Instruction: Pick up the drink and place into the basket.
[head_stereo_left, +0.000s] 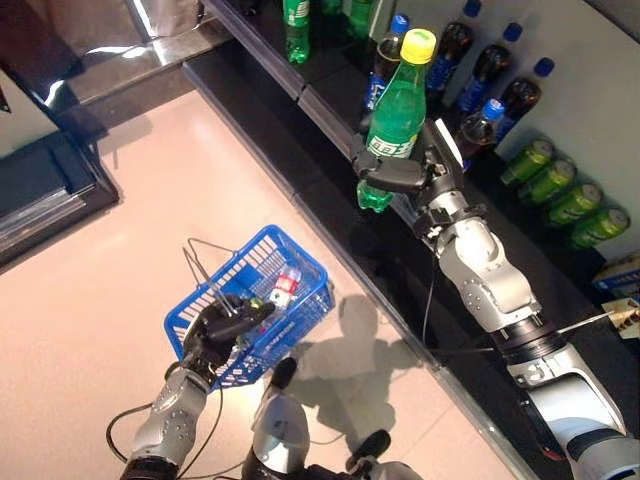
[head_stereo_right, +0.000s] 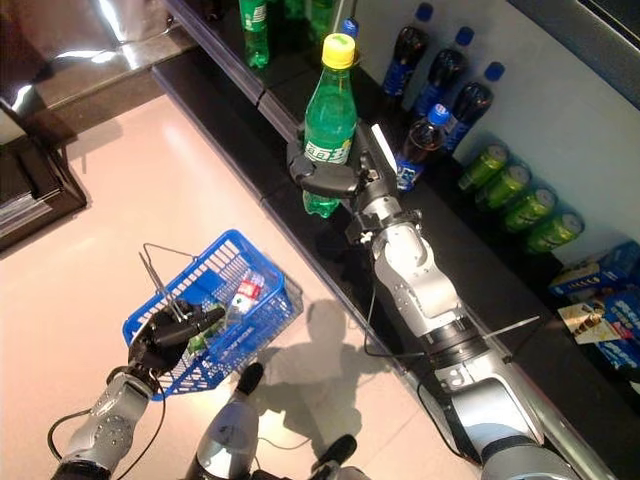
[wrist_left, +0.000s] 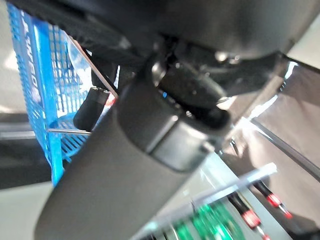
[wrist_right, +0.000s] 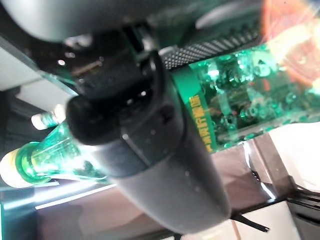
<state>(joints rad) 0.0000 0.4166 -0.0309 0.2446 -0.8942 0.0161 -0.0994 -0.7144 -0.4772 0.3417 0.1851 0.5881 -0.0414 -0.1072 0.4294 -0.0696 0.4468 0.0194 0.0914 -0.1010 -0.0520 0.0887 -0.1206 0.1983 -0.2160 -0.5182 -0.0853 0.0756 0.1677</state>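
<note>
Right hand (head_stereo_left: 400, 176), upper centre, fingers wrapped round green bottle (head_stereo_left: 396, 120), upright, lifted off shelf (head_stereo_left: 330, 110) for transfer. Left hand (head_stereo_left: 222, 325), lower left, clenched on blue basket (head_stereo_left: 300, 300) handle, held ready.

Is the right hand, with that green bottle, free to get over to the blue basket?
Probably yes. The right hand grips the green bottle clear of the shelf, and only the shelf's lower ledge and open floor lie between it and the basket, which the left hand holds up, its top open.
</note>
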